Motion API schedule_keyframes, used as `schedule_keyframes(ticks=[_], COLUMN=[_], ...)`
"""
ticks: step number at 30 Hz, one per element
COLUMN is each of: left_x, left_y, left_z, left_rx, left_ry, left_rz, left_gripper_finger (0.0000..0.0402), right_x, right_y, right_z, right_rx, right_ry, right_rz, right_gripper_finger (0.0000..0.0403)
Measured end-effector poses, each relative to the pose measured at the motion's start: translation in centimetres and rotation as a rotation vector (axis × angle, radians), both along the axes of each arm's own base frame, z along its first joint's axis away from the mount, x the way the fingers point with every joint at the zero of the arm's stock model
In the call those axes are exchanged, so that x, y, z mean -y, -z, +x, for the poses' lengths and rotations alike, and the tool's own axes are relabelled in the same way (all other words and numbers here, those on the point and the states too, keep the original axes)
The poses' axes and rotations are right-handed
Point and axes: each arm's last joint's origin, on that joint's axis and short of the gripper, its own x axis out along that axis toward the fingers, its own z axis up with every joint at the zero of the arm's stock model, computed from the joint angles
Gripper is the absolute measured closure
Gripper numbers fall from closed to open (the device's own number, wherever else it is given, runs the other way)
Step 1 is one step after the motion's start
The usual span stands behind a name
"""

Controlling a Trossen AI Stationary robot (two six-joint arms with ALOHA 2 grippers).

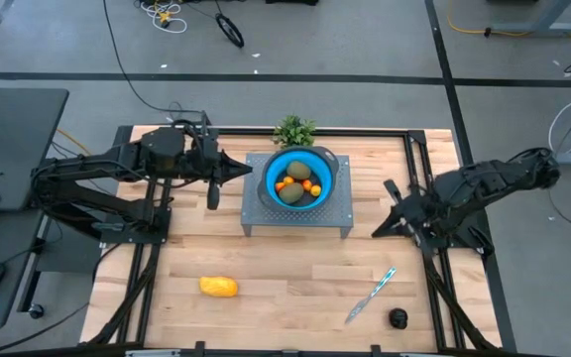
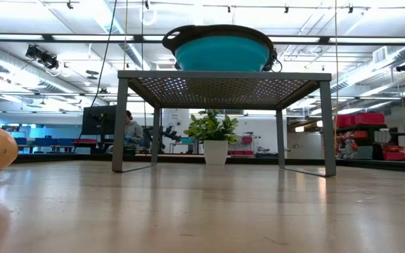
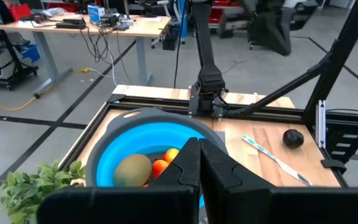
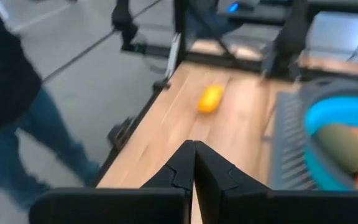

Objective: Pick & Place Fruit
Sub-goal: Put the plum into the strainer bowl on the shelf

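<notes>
A blue bowl (image 1: 300, 178) stands on a grey perforated metal stand (image 1: 266, 213) at the table's far middle. In it lie two olive-brown ovals (image 3: 132, 169) and small orange pieces (image 3: 160, 167). A yellow-orange oblong fruit (image 1: 218, 287) lies on the wood at the near left. A near-black round fruit (image 1: 398, 318) lies near the right front corner. My left gripper (image 1: 249, 171) hangs shut just left of the bowl's rim, holding nothing. My right gripper (image 1: 376, 234) is shut and empty, right of the stand, pointing toward the oblong fruit (image 4: 209, 99).
A knife with a light-blue handle (image 1: 370, 295) lies on the wood near the black fruit. A green plant sprig (image 1: 294, 130) stands behind the bowl. Black frame rails (image 1: 419, 178) run along the table's sides. A person (image 4: 17, 124) stands beside the table's near side.
</notes>
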Motion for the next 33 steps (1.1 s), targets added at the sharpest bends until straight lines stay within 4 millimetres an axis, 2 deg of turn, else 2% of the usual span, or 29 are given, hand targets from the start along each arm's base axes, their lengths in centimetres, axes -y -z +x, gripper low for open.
schedule_keyframes(ticks=[9, 16, 27, 33], left_x=[0.0, 0.1, 0.1, 0.1], left_y=[0.2, 0.3, 0.3, 0.3], left_z=[-0.1, -0.1, -0.1, 0.0], left_rx=[-0.017, -0.028, -0.032, -0.031], left_ry=[-0.012, 0.009, 0.021, 0.043], left_rz=[-0.029, -0.040, -0.010, 0.031], left_gripper_finger=[0.0400, 0.0400, 0.0399, 0.0400], right_x=[-2.4, -4.0, -4.8, -5.9], right_y=[1.9, 2.5, 2.8, 4.0], right_z=[0.1, -0.2, -0.6, 0.5], right_rx=[-0.194, -0.248, -0.291, -0.386], right_ry=[-0.138, -0.217, -0.249, -0.244], right_rz=[-0.006, -0.028, -0.027, -0.024], right_gripper_finger=[0.0390, 0.0390, 0.0390, 0.0390])
